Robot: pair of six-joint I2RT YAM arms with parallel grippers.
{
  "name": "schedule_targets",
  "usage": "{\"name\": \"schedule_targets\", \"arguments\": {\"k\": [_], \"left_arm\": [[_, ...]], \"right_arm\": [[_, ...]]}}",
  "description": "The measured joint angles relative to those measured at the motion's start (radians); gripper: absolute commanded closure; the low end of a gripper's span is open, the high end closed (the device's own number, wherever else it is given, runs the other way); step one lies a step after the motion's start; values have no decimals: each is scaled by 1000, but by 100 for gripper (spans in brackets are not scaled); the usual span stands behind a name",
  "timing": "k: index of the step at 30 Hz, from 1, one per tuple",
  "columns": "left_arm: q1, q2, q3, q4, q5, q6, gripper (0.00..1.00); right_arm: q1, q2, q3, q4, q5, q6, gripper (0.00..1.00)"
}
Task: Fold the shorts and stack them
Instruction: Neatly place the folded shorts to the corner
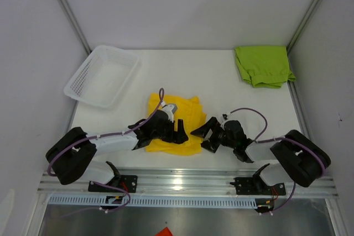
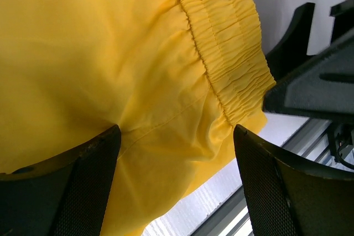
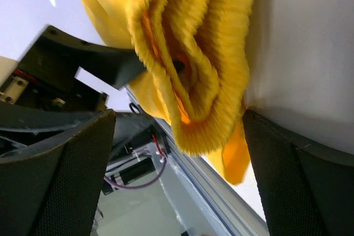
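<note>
Centrally low on the tabletop [image 1: 221,87], the yellow shorts [image 1: 189,113] are seen bunched; the green shorts [image 1: 263,66] are folded at upper right. The left pincer [image 1: 180,132] and right pincer [image 1: 198,140] are spread wide, empty; opposite waistband corners should probably be pinched evenly.

I have both arms reaching inward from the near edge, low over the work surface. My left arm [image 1: 110,141] stretches out to the right, and the left gripper [image 1: 176,124] points right with its jaws spread wide; in the left wrist view its two fingers [image 2: 88,186] stand well apart. My right arm [image 1: 265,148] bends to the left. The right gripper [image 1: 203,137] faces the left one, near it but not touching, with its jaws fully wide.
</note>
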Motion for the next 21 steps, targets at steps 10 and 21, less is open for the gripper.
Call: {"name": "schedule_targets", "arguments": {"k": [10, 21], "left_arm": [[2, -47, -97, 141, 24, -95, 17], [2, -139, -18, 56, 28, -92, 15]], "right_arm": [[-16, 184, 76, 47, 6, -7, 78], [-199, 221, 273, -160, -57, -204, 36]]}}
